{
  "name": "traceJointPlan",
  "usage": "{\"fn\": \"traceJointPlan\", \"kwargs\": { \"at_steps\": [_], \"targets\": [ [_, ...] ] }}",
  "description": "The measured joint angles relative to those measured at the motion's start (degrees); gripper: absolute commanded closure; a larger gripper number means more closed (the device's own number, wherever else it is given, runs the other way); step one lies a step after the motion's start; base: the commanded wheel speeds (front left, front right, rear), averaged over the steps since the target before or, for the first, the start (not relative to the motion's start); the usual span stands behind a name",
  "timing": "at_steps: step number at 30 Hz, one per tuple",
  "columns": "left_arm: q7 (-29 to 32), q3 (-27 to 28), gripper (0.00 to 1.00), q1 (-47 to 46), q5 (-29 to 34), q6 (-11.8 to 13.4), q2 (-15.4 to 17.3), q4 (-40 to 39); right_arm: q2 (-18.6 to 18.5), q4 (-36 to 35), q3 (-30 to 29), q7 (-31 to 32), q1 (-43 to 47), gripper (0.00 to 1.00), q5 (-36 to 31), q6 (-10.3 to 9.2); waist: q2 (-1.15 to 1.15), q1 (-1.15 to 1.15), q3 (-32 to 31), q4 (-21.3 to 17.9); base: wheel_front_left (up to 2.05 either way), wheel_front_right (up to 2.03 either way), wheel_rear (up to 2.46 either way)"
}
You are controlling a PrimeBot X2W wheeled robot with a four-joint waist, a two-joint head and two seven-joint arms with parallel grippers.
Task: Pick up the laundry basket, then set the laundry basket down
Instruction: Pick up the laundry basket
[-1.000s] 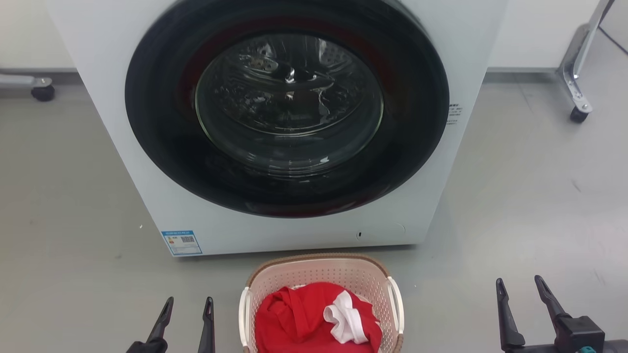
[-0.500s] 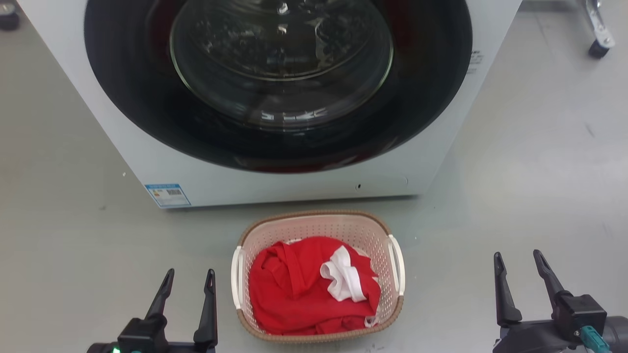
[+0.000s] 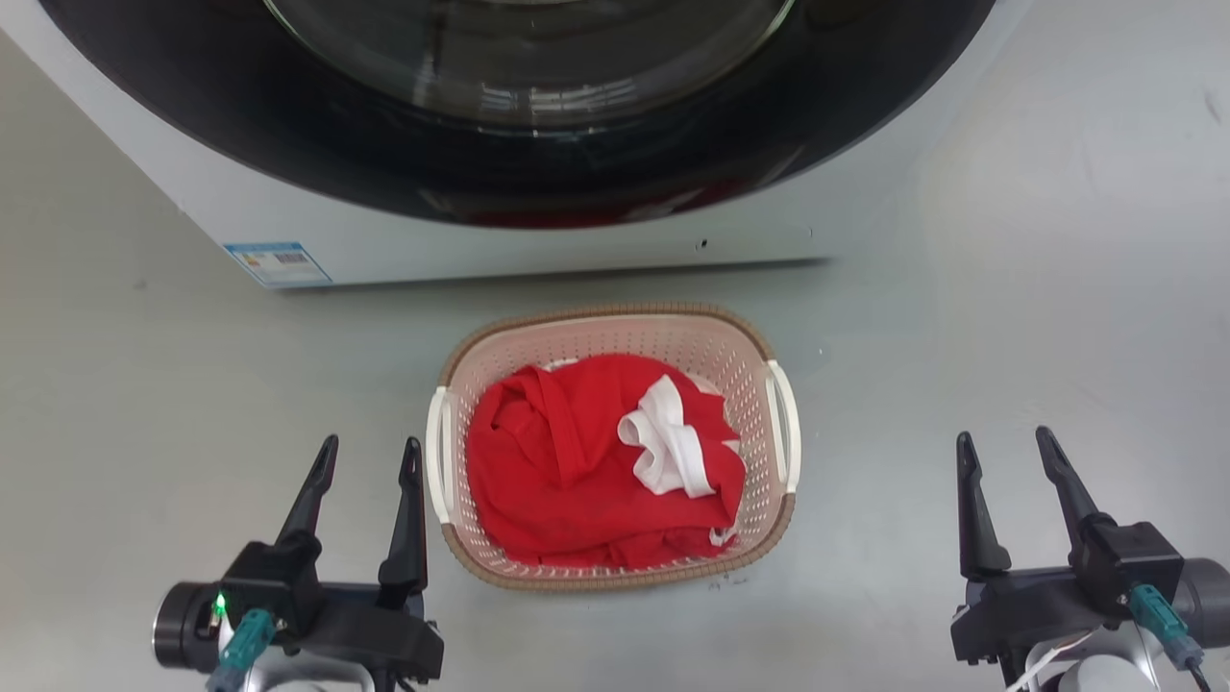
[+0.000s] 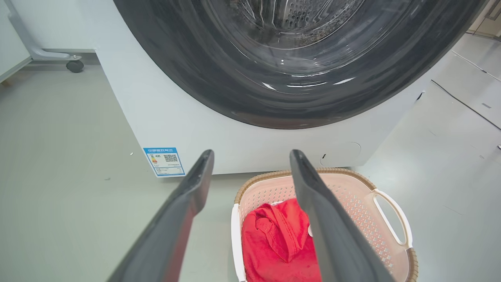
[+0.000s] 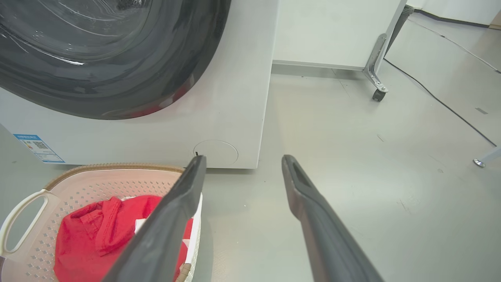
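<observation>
Close before the washing machine (image 3: 577, 252), the laundry basket (image 3: 615, 315) sits on the floor (image 3: 1038, 288) holding red cloth (image 3: 557, 471), while farther from the machine, left gripper (image 3: 371, 444) and right gripper (image 3: 1002, 434) hang wide open, grasping nothing.

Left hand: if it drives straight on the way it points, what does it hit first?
Most likely the washer, on its lower front panel, which lies dead ahead in the left wrist view. The left hand sits just left of the basket, so it should pass beside it, though depth is unclear.
</observation>
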Motion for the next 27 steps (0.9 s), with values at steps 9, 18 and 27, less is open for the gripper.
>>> {"fn": "traceJointPlan", "kwargs": {
  "at_steps": [9,18,27],
  "targets": [
    [0.08,0.14,0.0,-5.59,-0.1,-0.97,-0.86,1.2,0.52,0.04,0.22,0.0,-3.54,0.0,-0.41,0.0,0.0,0.0,7.56,-0.3,0.0,0.0,0.0],
    [0.91,-0.07,0.0,-10.88,-0.1,-2.03,-0.86,5.1,1.53,2.11,1.02,-0.4,-8.15,0.0,-0.47,0.52,0.0,0.0,14.83,-0.47,0.0,0.0,0.0],
    [2.47,-0.4,0.0,-17.0,-0.57,-3.54,-1.37,13.26,3.1,7.95,2.68,-0.4,-13.14,0.0,-0.6,1.97,0.0,0.0,20.76,-0.17,0.0,0.0,0.0]
  ]
}}
